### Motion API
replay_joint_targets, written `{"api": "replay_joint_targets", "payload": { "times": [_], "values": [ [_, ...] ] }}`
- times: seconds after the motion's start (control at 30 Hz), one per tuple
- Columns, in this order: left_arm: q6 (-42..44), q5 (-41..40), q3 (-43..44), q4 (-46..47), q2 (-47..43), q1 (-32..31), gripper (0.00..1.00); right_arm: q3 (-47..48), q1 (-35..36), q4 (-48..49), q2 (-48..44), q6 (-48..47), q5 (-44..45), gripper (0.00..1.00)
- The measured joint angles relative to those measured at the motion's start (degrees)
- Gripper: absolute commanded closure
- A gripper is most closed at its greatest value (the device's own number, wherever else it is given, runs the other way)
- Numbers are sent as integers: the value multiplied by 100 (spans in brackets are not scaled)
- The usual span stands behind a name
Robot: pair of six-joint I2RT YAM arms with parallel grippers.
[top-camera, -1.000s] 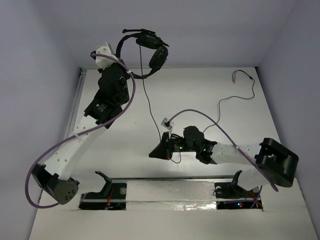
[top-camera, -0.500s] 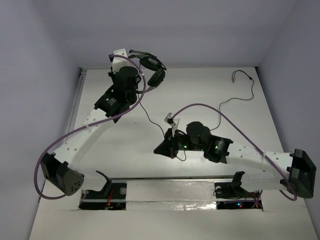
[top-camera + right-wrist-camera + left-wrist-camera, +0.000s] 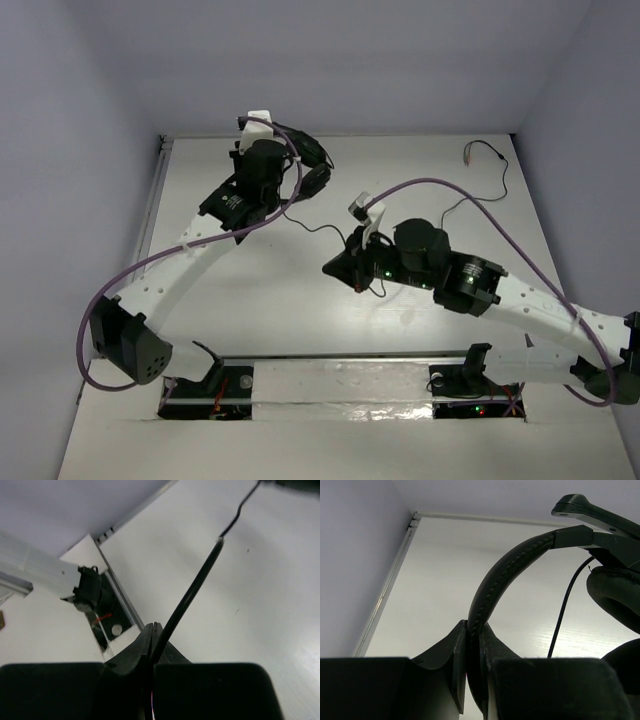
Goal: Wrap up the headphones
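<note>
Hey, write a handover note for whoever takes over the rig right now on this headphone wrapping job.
Left pincer: shut on the headband, holding the headphones over the far side of the table.
Right pincer: shut on the cable, near the centre.
Plug: lying loose, far right.
Done: both grasps. No cable turns show around the headphones.
Left: wind the cable on, plug end last.

headphones [image 3: 316, 180] half behind arm [image 3: 240, 195], cable [image 3: 192, 592] blurred, plug [image 3: 468, 152] tiny
</note>
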Motion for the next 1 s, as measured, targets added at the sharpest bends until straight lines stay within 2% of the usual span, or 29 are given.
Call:
{"api": "replay_joint_targets", "payload": {
  "times": [0.27,0.53,0.73,0.83,1.0],
  "values": [
    [-2,146,-151,-223,476,-313,100,1215,0,-468,463,-472,625,100],
    [57,579,-529,-433,348,-841,100,1353,-13,-734,944,-975,1993,100],
    [-7,955,-1082,-682,-120,-905,100,1357,-168,-581,994,-1224,2697,100],
    [-111,796,-1117,-859,-236,-866,100,1340,-210,-509,916,-1246,2796,100],
    [-273,868,-1086,-918,-387,-546,100,1003,-212,-415,376,-1115,2371,100]
  ]
}}
